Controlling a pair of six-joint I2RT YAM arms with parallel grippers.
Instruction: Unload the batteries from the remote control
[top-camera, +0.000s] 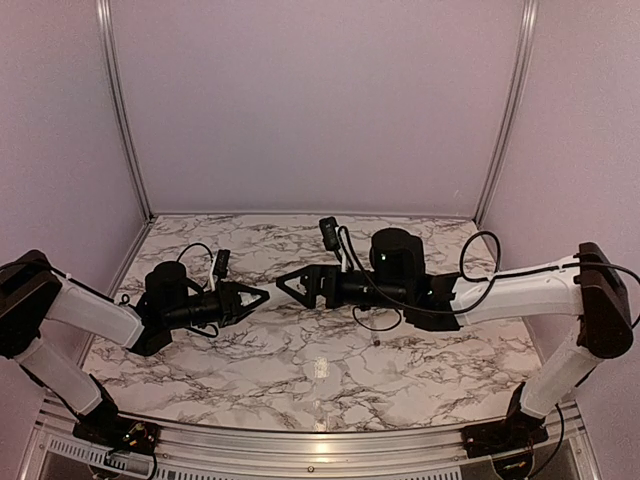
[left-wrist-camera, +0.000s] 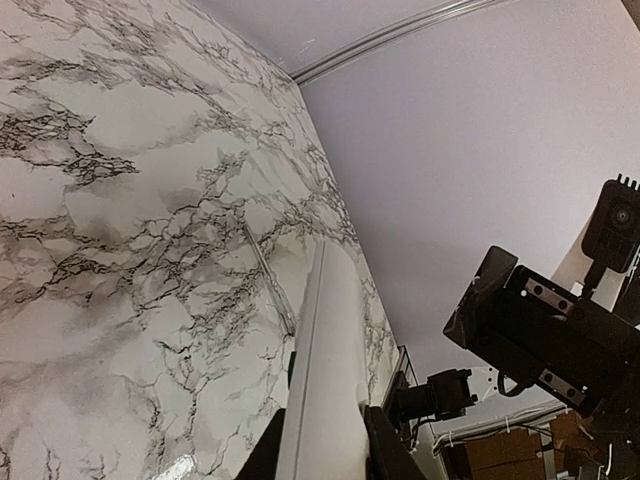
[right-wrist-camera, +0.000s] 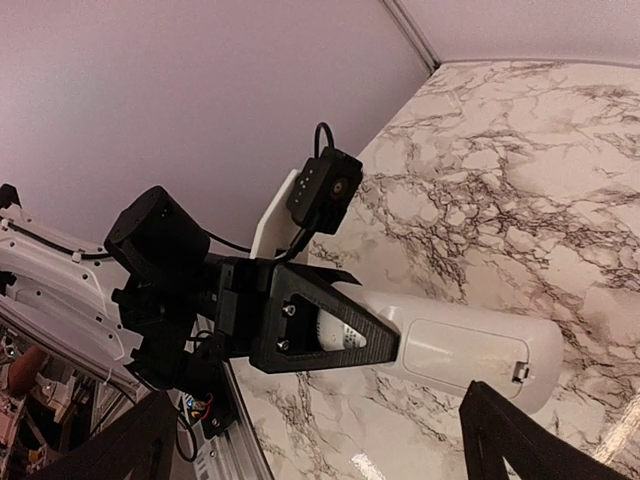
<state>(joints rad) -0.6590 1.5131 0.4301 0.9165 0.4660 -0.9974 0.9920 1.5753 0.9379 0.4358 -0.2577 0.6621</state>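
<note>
The remote control (right-wrist-camera: 470, 350) is hanging lower centre in the right wrist view, our left gripper (left-wrist-camera: 325, 452) pinching it. Our right gripper (right-wrist-camera: 320, 440) is gaping wide; we are judging the cover (right-wrist-camera: 455, 352) closed, batteries still inside.

We find no word, number or brand that we can read in any of the three views. In the right wrist view the remote control (right-wrist-camera: 470, 352) bears a small dark mark on its white shell. It may be print, but it is too blurred for us to read.
</note>
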